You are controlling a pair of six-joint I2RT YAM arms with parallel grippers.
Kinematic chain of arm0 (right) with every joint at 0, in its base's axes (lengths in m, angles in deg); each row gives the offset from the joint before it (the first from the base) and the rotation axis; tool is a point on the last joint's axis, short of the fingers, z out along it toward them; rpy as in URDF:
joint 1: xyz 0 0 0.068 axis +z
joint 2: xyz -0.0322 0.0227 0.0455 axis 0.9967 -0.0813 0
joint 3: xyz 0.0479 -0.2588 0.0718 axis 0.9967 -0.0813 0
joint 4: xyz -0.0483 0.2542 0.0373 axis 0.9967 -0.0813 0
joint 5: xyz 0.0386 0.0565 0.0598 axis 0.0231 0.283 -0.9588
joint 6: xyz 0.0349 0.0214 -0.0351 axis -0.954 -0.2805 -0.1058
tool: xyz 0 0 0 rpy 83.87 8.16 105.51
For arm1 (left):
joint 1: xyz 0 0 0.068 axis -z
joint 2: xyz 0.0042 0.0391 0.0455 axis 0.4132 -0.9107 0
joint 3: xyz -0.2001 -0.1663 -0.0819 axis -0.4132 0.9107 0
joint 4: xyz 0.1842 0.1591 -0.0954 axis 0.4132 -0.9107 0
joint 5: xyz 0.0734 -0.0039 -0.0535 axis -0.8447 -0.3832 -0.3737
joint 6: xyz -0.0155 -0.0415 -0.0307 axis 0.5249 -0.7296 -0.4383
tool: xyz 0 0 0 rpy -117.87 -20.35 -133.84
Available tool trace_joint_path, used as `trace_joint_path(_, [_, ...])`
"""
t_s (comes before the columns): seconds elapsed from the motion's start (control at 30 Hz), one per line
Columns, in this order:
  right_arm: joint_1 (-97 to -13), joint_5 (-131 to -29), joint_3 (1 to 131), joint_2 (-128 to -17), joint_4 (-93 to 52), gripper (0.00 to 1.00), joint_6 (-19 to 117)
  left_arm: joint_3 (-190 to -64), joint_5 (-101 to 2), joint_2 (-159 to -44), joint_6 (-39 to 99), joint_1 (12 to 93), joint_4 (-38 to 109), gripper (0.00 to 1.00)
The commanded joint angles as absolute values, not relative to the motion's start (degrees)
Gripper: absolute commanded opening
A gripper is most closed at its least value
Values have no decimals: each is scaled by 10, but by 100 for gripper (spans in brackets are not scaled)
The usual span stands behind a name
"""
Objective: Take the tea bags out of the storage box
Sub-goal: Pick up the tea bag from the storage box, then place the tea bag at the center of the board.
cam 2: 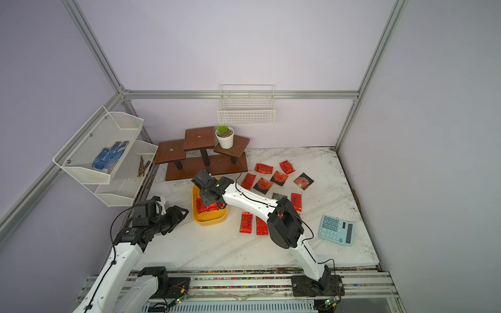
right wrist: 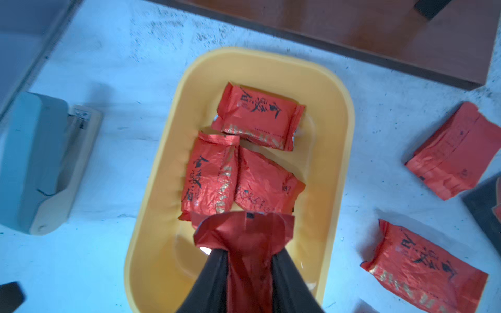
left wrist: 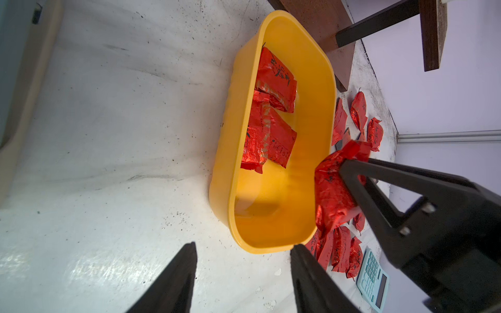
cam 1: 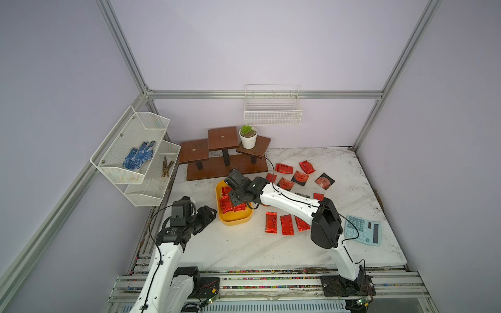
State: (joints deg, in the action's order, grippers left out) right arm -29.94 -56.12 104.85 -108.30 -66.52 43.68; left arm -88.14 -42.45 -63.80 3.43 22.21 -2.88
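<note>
top views / right gripper (cam 1: 232, 196): reaches over the storage box (cam 1: 235, 221); its jaws are hidden under the wrist here.
top views / tea bags (cam 1: 284, 168): many lie spread on the table (cam 1: 244, 249) beside and beyond the box. A few show inside the box in both top views.
top views / left gripper (cam 1: 208, 216): parked just beside the box's outer wall.
left wrist / left gripper (left wrist: 244, 245): jaws stand well apart with nothing between them. Tips are close to the box end; contact cannot be told.
left wrist / held sachet (left wrist: 332, 189): pinched by the right gripper (left wrist: 352, 168), hanging crumpled over the box rim (left wrist: 333, 89).
right wrist / right gripper (right wrist: 249, 254): jaws are closed narrow on one end of the held sachet (right wrist: 244, 230), and the foil bunches at the pinch.
right wrist / box contents: three sachets (right wrist: 208, 173) lie flat on the floor, partly overlapping.
step (judged): carry-out of one sachet.
method: raise until the dangling end clears the rim, then move toward bare table. Go slowly, since an end grip lets it swing.
risk: slick foil may slip, and a snagged edge could drag the light box.
</note>
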Motion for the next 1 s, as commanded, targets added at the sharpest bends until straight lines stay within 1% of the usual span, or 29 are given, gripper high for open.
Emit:
trace_joint_path(0.0, [-294,-567,998,-1018,-633,30,454,-911,-414,-627,35,219,-32,59])
trace_joint_path(0.23, [-294,-573,807,-867,-584,29,445,-908,-406,-618,24,219,-33,59])
trace_joint_path(0.4, [-294,-570,621,-740,-551,29,399,-903,-395,-612,11,225,-26,57])
trace_joint_path(0.53, [-295,-556,490,-652,-548,28,349,-906,-406,-598,-3,246,-25,57])
trace_joint_path(0.67, [-294,-558,375,-578,-545,28,289,-907,-425,-599,-21,283,-11,57])
trace_joint_path(0.83, [-294,-543,271,-507,-557,28,226,-915,-445,-630,-33,333,15,57])
trace_joint_path(0.97, [-294,-513,224,-469,-584,28,177,-931,-455,-657,-36,364,31,57])
